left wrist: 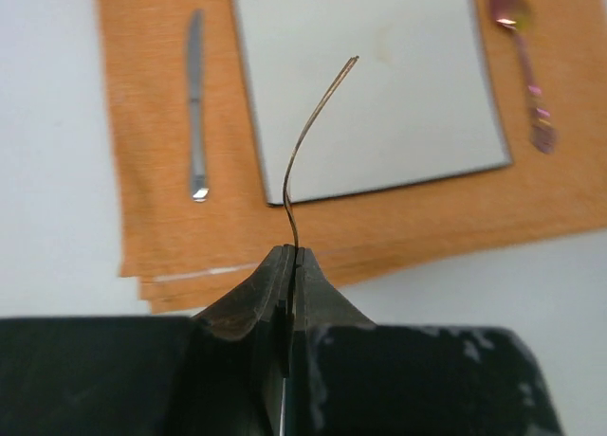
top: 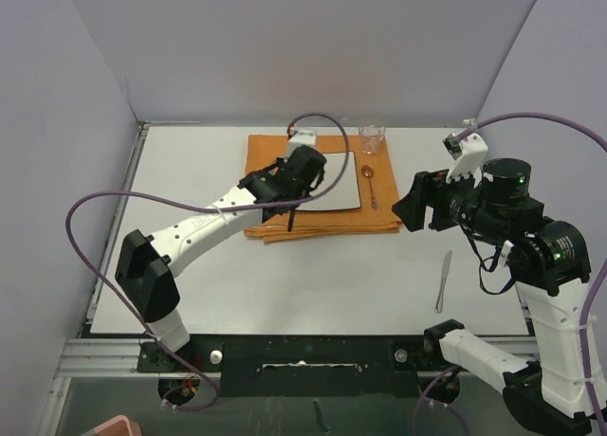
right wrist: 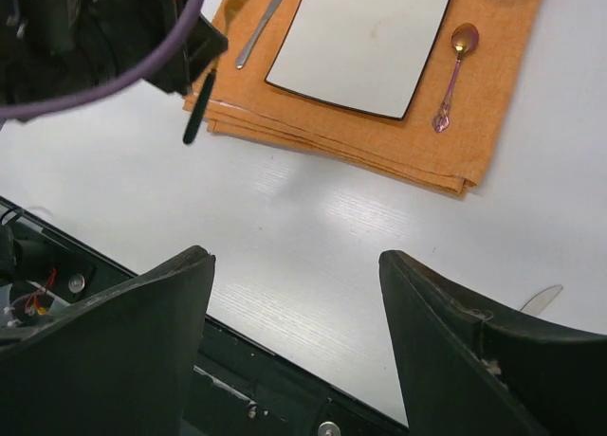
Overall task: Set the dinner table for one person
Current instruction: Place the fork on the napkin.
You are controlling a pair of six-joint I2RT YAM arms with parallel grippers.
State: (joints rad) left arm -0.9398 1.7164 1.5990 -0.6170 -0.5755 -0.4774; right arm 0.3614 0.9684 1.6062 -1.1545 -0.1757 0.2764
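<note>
Where the table lies: we see the white table (top: 285,284) filling the middle of the overhead view, from the arm bases at the bottom up to the back wall.
Cloth: one orange cloth (top: 379,213), folded in layers, top centre of the table. We judge it to be the placemat, which is why the rest gathers on it.
Plate: one square white plate (top: 337,180), in the middle of the cloth.
Spoon: one spoon (top: 369,182), on the cloth just right of the plate.
Glass: one glass (top: 371,137), at the cloth's upper right corner, above the spoon.
Knives: two. One knife on the cloth (left wrist: 195,104) lies left of the plate. One knife on the bare table (top: 442,281) lies at lower right, probably not yet placed.
Left gripper: the left gripper (left wrist: 292,251) is pinched tight on one thin curved utensil (left wrist: 303,133), seen edge-on over the left part of the cloth. We guess it is a fork but cannot confirm it.
Right gripper: the right gripper (right wrist: 296,265) has its jaws wide apart and holds nothing, above bare table right of the cloth. We judge it is keeping clear.
</note>
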